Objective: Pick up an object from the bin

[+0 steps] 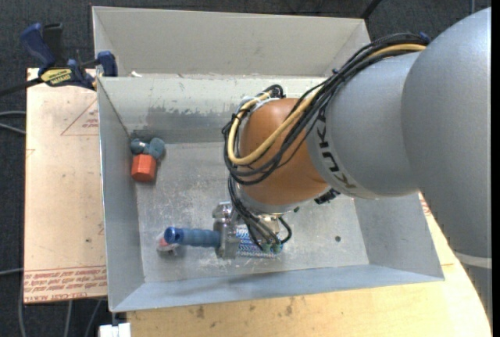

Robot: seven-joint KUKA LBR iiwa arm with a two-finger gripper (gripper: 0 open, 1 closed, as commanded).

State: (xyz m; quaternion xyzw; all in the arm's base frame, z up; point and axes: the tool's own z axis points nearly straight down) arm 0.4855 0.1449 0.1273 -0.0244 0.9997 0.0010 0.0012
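gripper (228,240): and there it was, low in the lower middle of the frame, close to the floor of the bin (336,210), tucked under the orange cover (273,155) of the arm (406,132).
grip state: could not tell. whether it was spread or pressed together was hidden from this angle.
nearest thing: a blue rod-shaped thing (195,238) lay flat on the floor, lower left of centre. its capped end pointed at the left wall and its right end ran up to the gripper.
contact: touching or just beside, it could not be called. nothing was plainly seen pinched.
other things: an orange block (143,168) with a small grey-blue piece (151,146) against its top sat well apart, over by the left wall.
step in hand: by the look of it, settling onto the rod's right end.
doing it well: the grip probably needed to cross the rod's narrow width, not run along it, and close before any lift.
watch for: held so near one end, the rod would likely tip or swing, so a straight, level lift seemed the safest call.
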